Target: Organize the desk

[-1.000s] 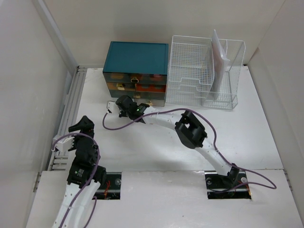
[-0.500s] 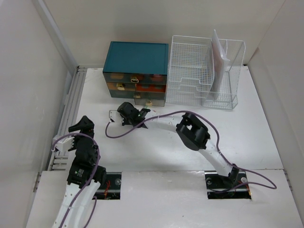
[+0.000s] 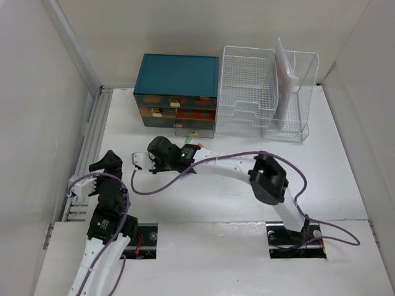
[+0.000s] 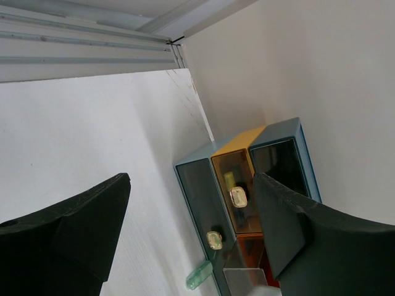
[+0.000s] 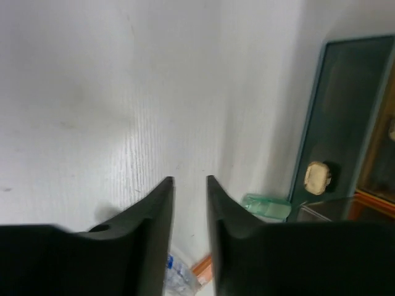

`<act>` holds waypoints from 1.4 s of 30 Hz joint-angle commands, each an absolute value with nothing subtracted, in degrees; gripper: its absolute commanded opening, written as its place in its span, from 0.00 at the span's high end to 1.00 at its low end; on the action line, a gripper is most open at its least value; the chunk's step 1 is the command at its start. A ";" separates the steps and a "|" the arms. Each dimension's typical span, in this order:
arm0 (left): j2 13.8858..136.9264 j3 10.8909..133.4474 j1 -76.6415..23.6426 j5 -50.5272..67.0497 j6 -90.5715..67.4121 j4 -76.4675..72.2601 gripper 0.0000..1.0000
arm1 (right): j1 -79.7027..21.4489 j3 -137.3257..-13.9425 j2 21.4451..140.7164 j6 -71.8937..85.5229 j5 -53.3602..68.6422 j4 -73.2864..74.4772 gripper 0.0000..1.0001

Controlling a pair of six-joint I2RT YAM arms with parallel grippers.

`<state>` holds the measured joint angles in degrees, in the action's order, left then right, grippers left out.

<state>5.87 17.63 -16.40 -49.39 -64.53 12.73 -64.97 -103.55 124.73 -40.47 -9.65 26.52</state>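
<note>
The desk (image 3: 321,160) fills the middle of the top view, white and mostly bare, with its grey rail (image 3: 92,132) running up the left side. Storage sits along the far edge. The teal drawer cabinet (image 3: 177,92) is at upper centre and the white wire basket (image 3: 247,98) at upper right, which keeps the working surface free in front of them.

The right gripper (image 5: 189,180) reaches across to the centre left of the top view, low over bare desk. Its fingers (image 5: 154,209) are parted by only a narrow slit with nothing between them, so it carries nothing. At the bottom of the right wrist view, a clear scrap and an orange edge are too cut off to name.

The cabinet's middle-row right drawer (image 3: 194,131) stands pulled out, probably to take small loose items. 1 such item, a pale green translucent piece (image 5: 266,206), lies on the desk at the cabinet's foot, just beside that drawer.

The left gripper (image 3: 105,161) sits at the lower left near the rail, with its fingers (image 4: 92,209) spread wide and empty. It seems parked clear of the right arm's reach, and its camera faces the cabinet.
</note>
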 commanded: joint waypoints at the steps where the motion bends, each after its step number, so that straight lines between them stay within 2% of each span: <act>1: 5.89 17.40 -16.52 -50.19 -63.90 11.87 0.22 | -65.57 -110.03 117.34 -42.62 -2.57 31.71 0.67; 2: 5.89 17.40 -16.52 -50.19 -63.90 11.87 0.22 | -65.57 -111.34 116.55 -43.85 -1.85 35.73 0.60; 3: 5.89 17.40 -16.52 -50.19 -63.90 11.87 0.22 | -65.57 -111.36 114.98 -47.51 -1.15 38.03 0.57; 7: 4.84 17.40 -16.52 -50.19 -63.90 11.87 0.22 | -65.57 -103.21 108.92 -59.31 4.30 47.01 0.54; 11: 3.70 17.40 -16.52 -49.14 -62.67 11.87 0.22 | -61.28 -94.58 103.63 -68.89 13.24 53.07 0.49; 13: 3.08 16.88 -16.52 -49.13 -62.06 11.16 0.22 | -59.42 -94.04 103.62 -73.27 16.07 58.06 0.29; 14: 3.08 16.87 -16.52 -48.61 -62.05 10.38 0.22 | -58.54 -94.57 103.62 -74.34 17.22 59.66 0.22; 17: 2.46 16.35 -16.52 -48.60 -60.91 9.84 0.22 | -56.34 -95.62 105.29 -76.11 19.34 62.40 0.22; 19: 1.93 16.35 -16.52 -48.08 -60.91 9.84 0.22 | -56.34 -95.10 106.00 -76.81 20.03 62.40 0.27; 22: 1.93 15.82 -16.52 -48.08 -60.38 9.32 0.22 | -55.81 -95.10 107.40 -78.30 21.44 62.40 0.28; 30: 1.93 15.82 -16.52 -47.55 -59.85 8.79 0.22 | -52.82 -96.42 113.20 -78.32 23.29 60.74 0.46; 42: 1.93 14.77 -16.52 -47.55 -59.33 8.26 0.22 | -49.48 -95.89 116.80 -73.75 22.24 52.65 0.48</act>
